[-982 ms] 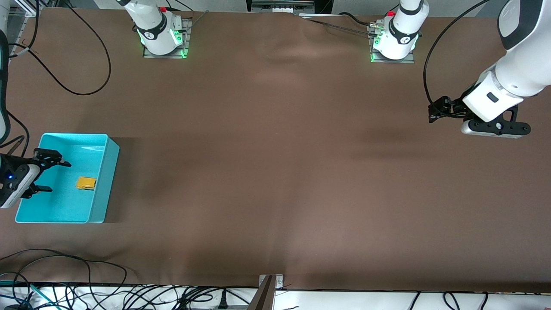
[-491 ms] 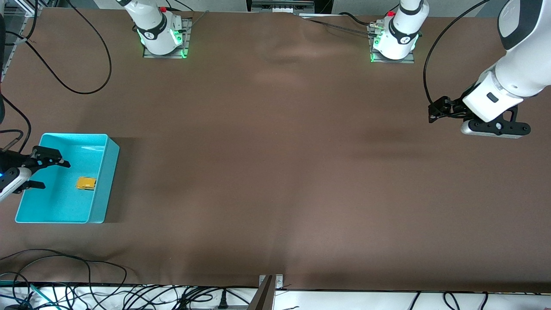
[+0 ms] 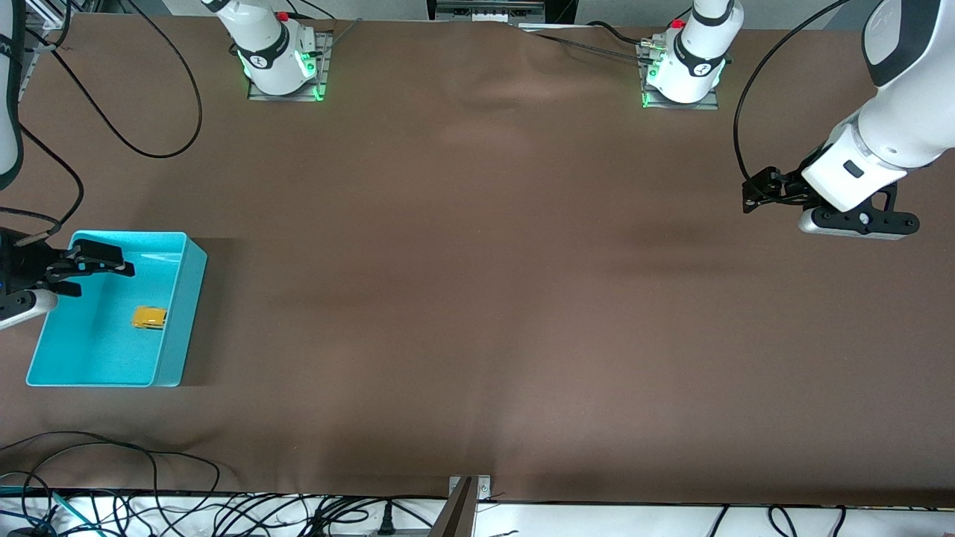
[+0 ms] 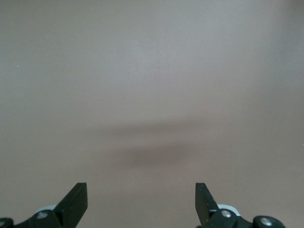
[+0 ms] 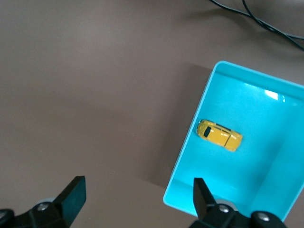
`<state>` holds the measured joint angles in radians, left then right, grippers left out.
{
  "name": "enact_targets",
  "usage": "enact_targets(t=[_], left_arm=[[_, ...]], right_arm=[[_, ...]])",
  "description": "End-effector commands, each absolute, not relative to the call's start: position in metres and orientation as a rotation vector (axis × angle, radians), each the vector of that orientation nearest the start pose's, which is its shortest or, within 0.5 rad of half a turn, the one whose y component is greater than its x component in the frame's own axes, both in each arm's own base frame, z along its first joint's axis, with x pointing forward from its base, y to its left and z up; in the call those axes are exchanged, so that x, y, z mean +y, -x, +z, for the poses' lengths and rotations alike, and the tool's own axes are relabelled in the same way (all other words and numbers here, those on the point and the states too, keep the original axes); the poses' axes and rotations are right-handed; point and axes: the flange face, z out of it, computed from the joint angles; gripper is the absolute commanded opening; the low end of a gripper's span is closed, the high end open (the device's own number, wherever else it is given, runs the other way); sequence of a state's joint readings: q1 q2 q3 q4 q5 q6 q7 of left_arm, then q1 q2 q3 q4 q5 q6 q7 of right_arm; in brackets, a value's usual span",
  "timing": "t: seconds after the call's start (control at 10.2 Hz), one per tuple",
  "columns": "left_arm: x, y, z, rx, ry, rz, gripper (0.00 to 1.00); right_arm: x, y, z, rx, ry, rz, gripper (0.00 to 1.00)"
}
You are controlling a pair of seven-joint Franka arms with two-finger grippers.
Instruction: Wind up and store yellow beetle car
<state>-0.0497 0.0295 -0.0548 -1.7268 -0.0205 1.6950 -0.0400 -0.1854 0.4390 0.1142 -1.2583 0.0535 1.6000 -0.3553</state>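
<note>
The yellow beetle car [image 3: 149, 318] [image 5: 219, 135] lies on the floor of the turquoise bin [image 3: 112, 365] [image 5: 251, 180], close to the bin's wall that faces the table's middle. My right gripper [image 3: 101, 274] [image 5: 137, 194] hangs open and empty over the bin's part farther from the front camera, apart from the car. One of its fingers is above the bin's corner, the other above brown table. My left gripper [image 3: 749, 195] [image 4: 140, 197] waits open and empty over bare table at the left arm's end.
The bin stands at the right arm's end of the brown table. Black cables [image 3: 112, 142] loop on the table near the right arm's base. More cables [image 3: 112, 455] and a metal bracket [image 3: 468, 496] lie along the edge nearest the front camera.
My right gripper has drawn back over the bin toward the bases' side, away from the car. The car, the bin and the left arm have not moved.
</note>
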Motion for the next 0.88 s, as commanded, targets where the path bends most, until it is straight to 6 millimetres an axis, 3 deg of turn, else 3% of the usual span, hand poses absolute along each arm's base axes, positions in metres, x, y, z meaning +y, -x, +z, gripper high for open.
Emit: enact_targets(t=[0.0,0.2,0.39,0.59,0.79], left_arm=[[-0.064,-0.564,0.55,0.081,3.18,0.108,1.0],[-0.064,-0.564,0.55,0.081,3.18,0.108,1.0],[-0.06,-0.565,0.548,0.081,3.179,0.112,1.0],[-0.059,-0.566,0.546,0.076,3.18,0.117,1.0],[-0.057,-0.567,0.545,0.073,3.18,0.119,1.0]], right_arm=[[-0.048,-0.653,0.523,-0.272,3.042,0.169,1.0],[-0.045,-0.645,0.538,-0.25,3.048,0.167,1.0],[-0.023,-0.64,0.554,-0.147,3.07,0.141,1.0],[0.001,-0.628,0.566,-0.194,3.1,0.12,1.0],[0.008,-0.607,0.571,-0.169,3.117,0.08,1.0]])
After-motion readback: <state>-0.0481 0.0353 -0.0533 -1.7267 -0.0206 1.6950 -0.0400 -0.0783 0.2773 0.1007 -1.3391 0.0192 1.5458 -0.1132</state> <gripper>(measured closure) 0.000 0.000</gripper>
